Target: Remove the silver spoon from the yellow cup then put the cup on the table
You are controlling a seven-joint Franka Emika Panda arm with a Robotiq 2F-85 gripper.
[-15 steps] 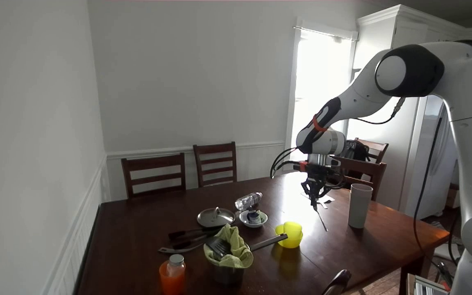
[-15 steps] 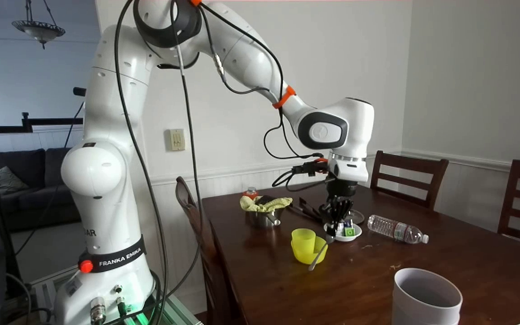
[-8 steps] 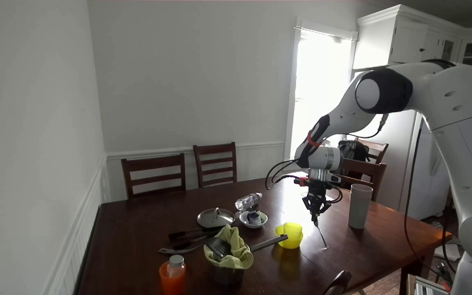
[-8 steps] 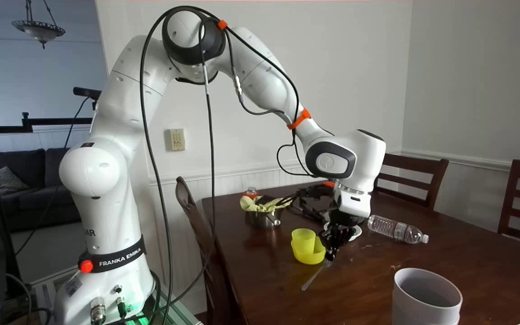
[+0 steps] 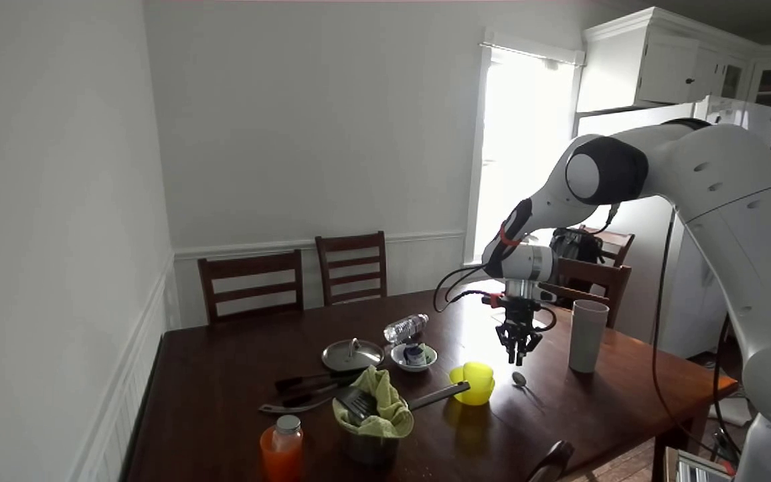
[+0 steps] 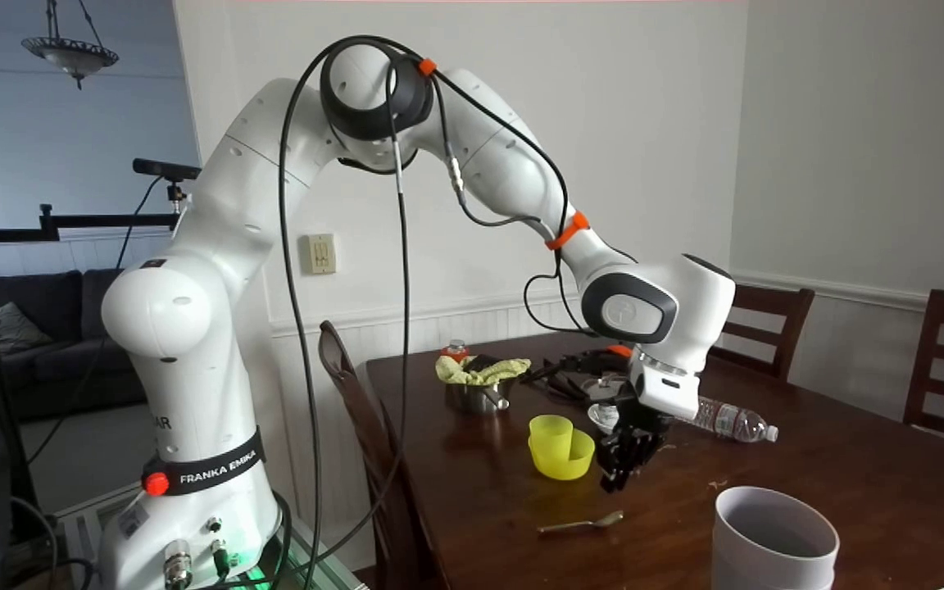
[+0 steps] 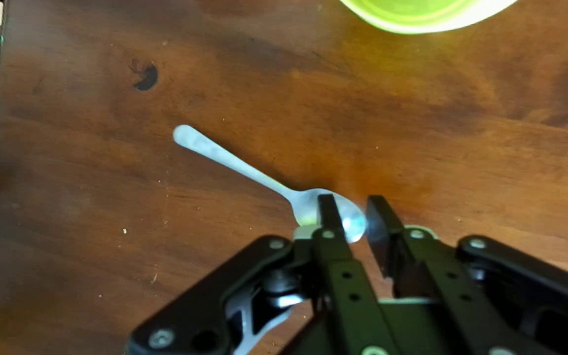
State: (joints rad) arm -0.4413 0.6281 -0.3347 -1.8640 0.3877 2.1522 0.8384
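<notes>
The silver spoon (image 5: 518, 379) is loose below my gripper (image 5: 515, 361), at or just above the table (image 5: 506, 428); I cannot tell if it has settled. It also shows in an exterior view (image 6: 578, 525) and in the wrist view (image 7: 234, 161), handle towards the table edge. My gripper (image 7: 351, 201) is open, with a narrow gap between its fingers and nothing held. One finger covers part of the spoon's bowl in the wrist view. The yellow cup (image 6: 551, 441) stands in a wider yellow bowl (image 6: 572, 465) beside the gripper. A yellow rim (image 7: 412, 27) shows at the top of the wrist view.
A tall pale grey tumbler (image 5: 587, 336) stands near the gripper. A pot (image 5: 369, 445) with a green cloth has its handle reaching to the yellow bowl. A white bowl (image 5: 413, 358), a bottle (image 5: 405, 329), a lid (image 5: 352, 355) and an orange container (image 5: 282, 455) are also on the table.
My gripper has come down towards the table with the spoon, then opened. The spoon has dropped out of the fingers. The yellow cup has not moved.
</notes>
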